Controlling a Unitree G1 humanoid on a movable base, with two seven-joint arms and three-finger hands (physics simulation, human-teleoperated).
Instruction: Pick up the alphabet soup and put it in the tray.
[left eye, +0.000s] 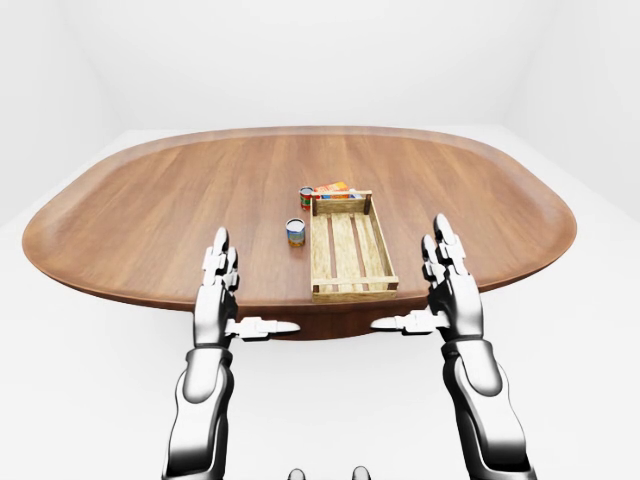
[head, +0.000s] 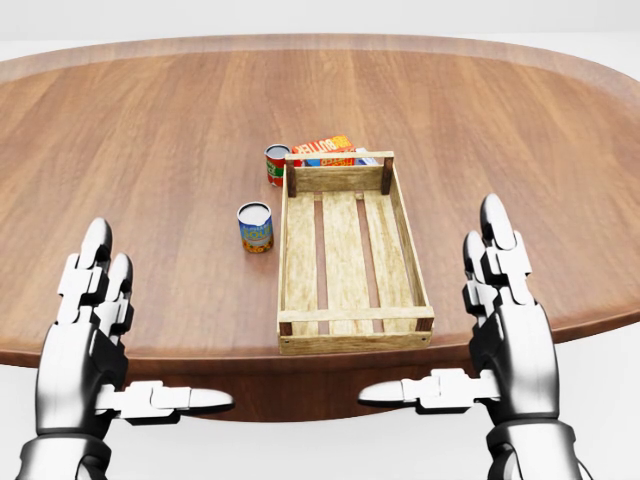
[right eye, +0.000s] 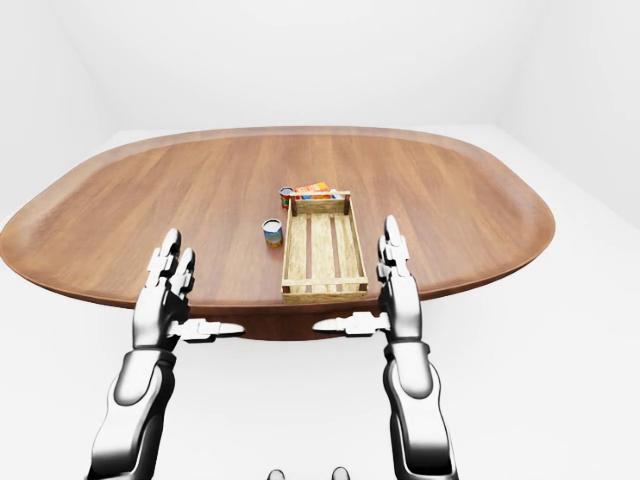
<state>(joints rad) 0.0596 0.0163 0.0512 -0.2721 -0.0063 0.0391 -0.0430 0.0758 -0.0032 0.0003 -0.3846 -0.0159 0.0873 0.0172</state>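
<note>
**Both hands open at the near edge, soup can beside the tray**

In the left-eye view we see the oval wooden bench (left eye: 150, 210) whole, with the slatted wooden tray (left eye: 351, 250) lying toward its near edge, long side running away from us. Our left hand (left eye: 218, 290) and right hand (left eye: 450, 285) hover over that near edge, one on each side of the tray.

In the head view the alphabet soup (head: 256, 227), a blue-labelled can, stands upright on the bench just beside the tray's left wall, not touching it. A red-labelled can (head: 276, 165) stands near the tray's far left corner, and a flat orange box (head: 325, 147) lies against the tray's far end. Both hands are spread wide, fingers straight and thumbs pointing inward, holding nothing; the left is well apart from the soup.

The right-eye view shows the same layout, the tray bare inside.
</note>
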